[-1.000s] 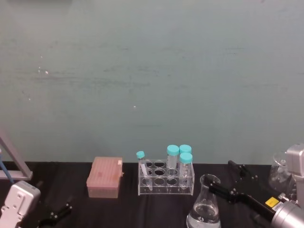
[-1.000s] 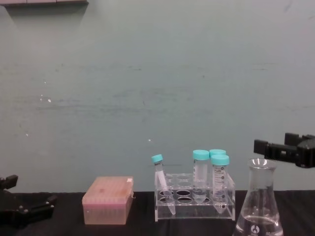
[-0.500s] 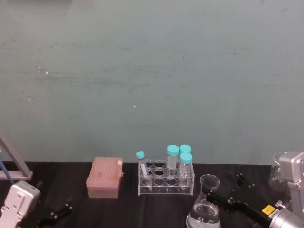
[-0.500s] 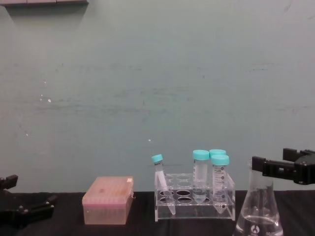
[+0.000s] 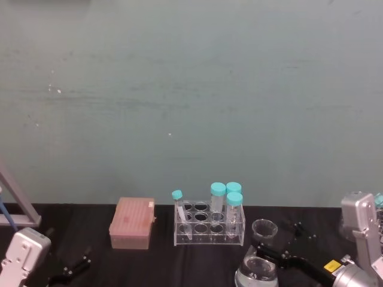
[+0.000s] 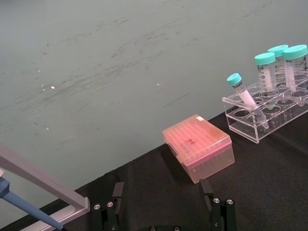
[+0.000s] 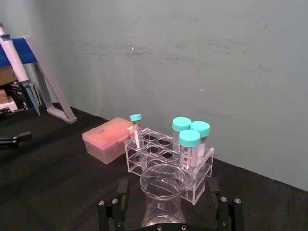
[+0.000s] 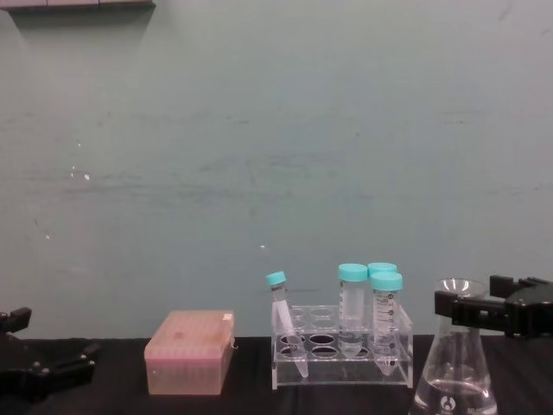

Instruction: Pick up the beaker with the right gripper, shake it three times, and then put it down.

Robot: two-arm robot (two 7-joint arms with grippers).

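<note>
The beaker (image 8: 455,367) is a clear conical flask with a little liquid, standing on the black table at the front right, just right of the tube rack. My right gripper (image 8: 471,296) is open at neck height, one black jaw on each side of the beaker's neck. In the right wrist view the beaker's flared rim (image 7: 163,179) sits between the fingers (image 7: 121,193) with a gap on both sides. From the head view the beaker (image 5: 258,266) and right gripper (image 5: 278,239) are at the lower right. My left gripper (image 6: 162,192) is open and holds nothing, parked low at the front left (image 5: 70,269).
A clear rack (image 5: 209,226) holds several teal-capped tubes, one leaning. A pink translucent box (image 5: 132,222) sits left of it. A pipette stand (image 5: 15,206) is at the far left, other glassware (image 5: 349,222) at the far right. A teal wall rises close behind.
My right gripper has come down from just above the beaker's rim to neck height. The beaker has stayed on the table, and the left arm has not moved.
</note>
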